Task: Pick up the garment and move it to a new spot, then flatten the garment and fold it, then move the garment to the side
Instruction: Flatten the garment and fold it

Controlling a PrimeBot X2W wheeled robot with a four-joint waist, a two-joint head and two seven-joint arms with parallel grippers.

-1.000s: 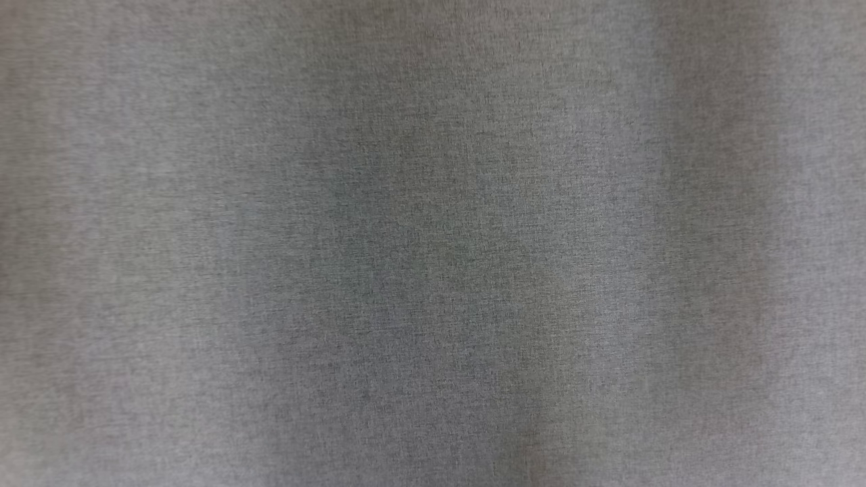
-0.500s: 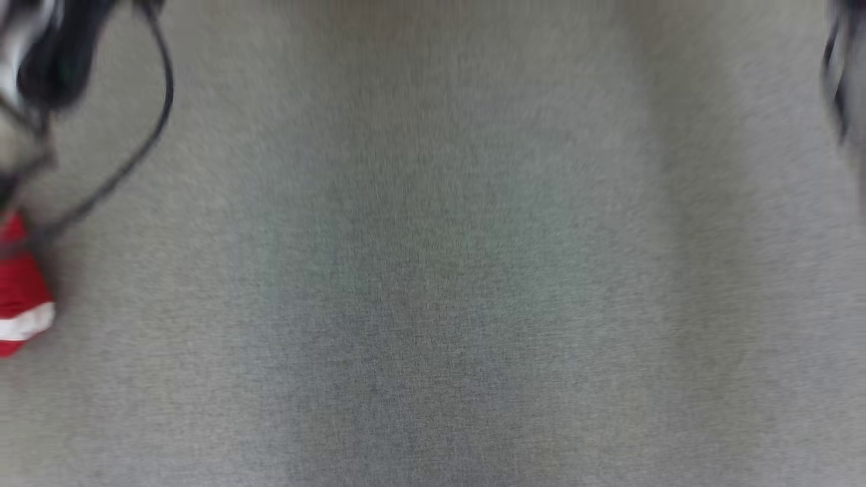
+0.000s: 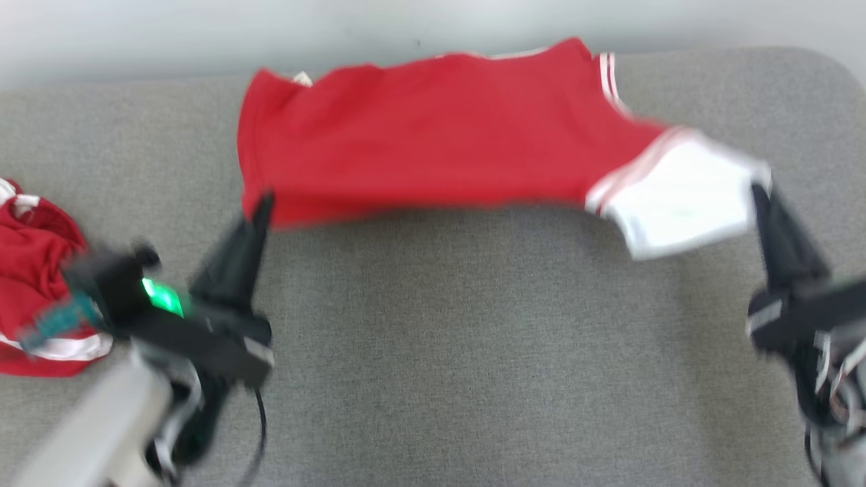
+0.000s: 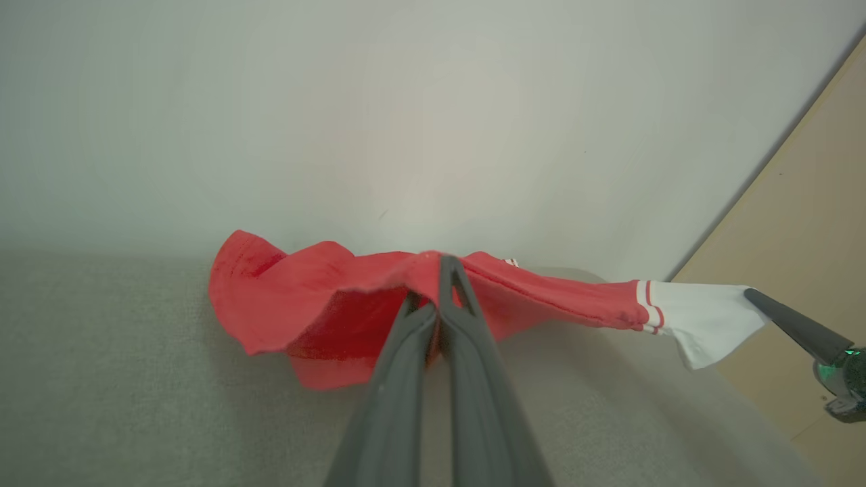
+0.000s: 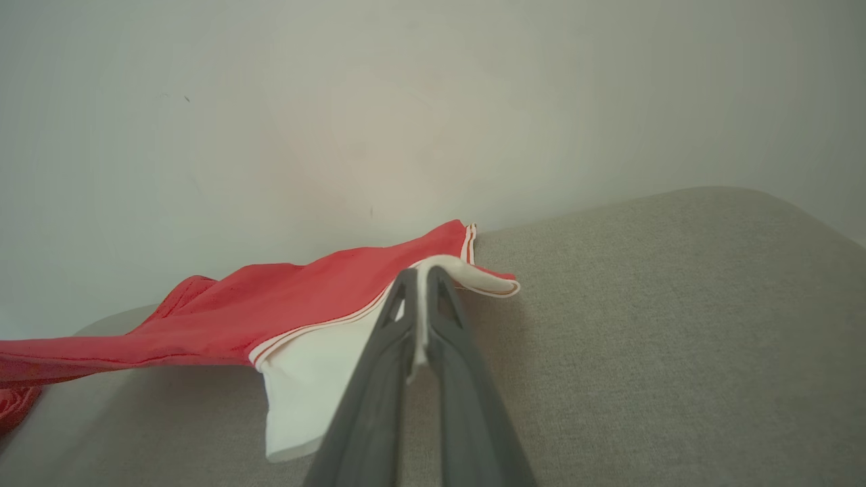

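Head view, starting at the left: a crumpled red heap (image 3: 34, 291) lies at the edge of the grey fabric surface (image 3: 473, 352), well apart from your work. Next, your left end effector (image 3: 264, 203) is clamped on a red corner of the garment (image 3: 419, 135), its forearm reaching up from the lower left with the fingers pointing away from the robot. The garment spans both grips near the wall (image 3: 135, 34), with its near edge lifted off the surface. At the right, your right end effector (image 3: 759, 193) is pinched shut on the white panel (image 3: 676, 196), fingers angled up and slightly inward. To flatten it well, I judge you should hold the span taut, lower both arms level together, and release only once the cloth lies smooth.
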